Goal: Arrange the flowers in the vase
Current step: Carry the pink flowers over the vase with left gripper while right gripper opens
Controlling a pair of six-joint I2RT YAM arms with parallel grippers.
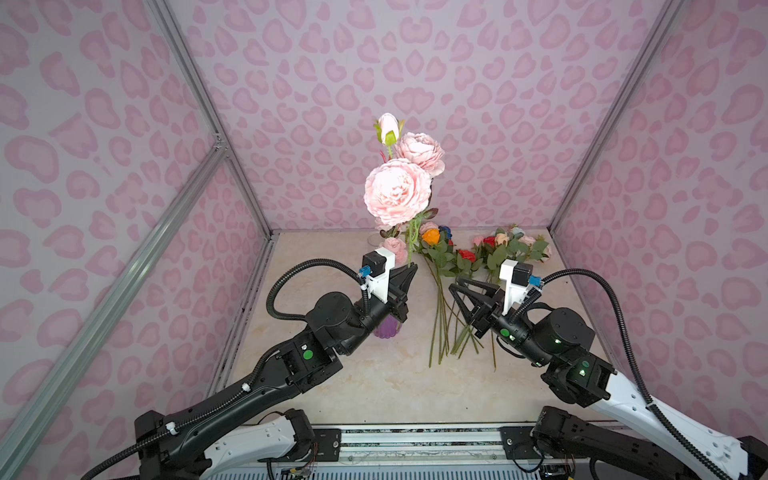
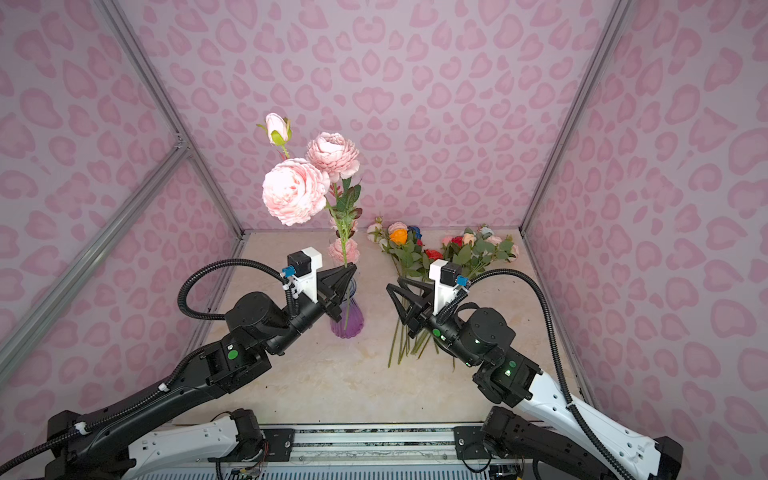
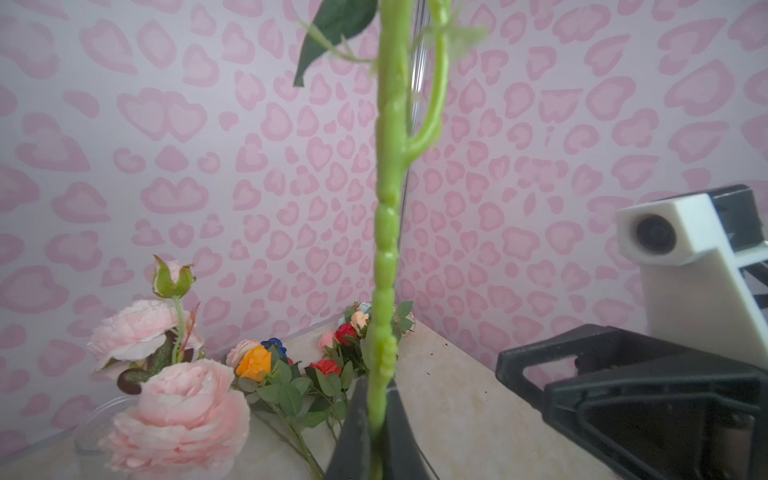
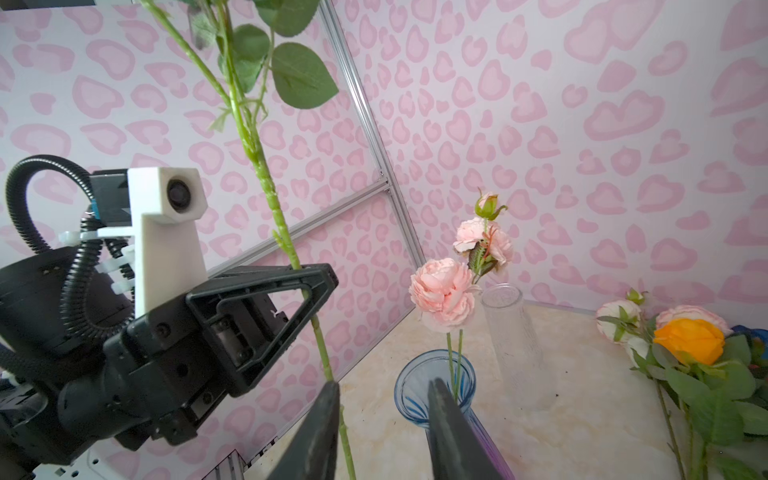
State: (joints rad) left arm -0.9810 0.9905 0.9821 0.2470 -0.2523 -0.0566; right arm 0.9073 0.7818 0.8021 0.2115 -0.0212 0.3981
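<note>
The near half of the table (image 1: pixel 390 390) lies bare, and an open lane runs between the left gripper (image 1: pixel 410 271) and the right gripper (image 1: pixel 456 284); loose flowers (image 1: pixel 440 254) lie under and beyond the right one. The vase (image 2: pixel 348 324) stands just beside the left gripper, its mouth partly taken by stems (image 4: pixel 450 357); the tall stem (image 3: pixel 384 249) clamped there rises alongside; a clear glass (image 4: pixel 513 332) stands behind.

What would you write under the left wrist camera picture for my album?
Left gripper pinches a green flower stem, with pink peonies and colourful roses beyond.

Beige marbled table (image 1: pixel 374 386) with loose flowers (image 1: pixel 466 255), purple-blue vase (image 2: pixel 347 324), clear vase (image 4: pixel 513 328)
</note>
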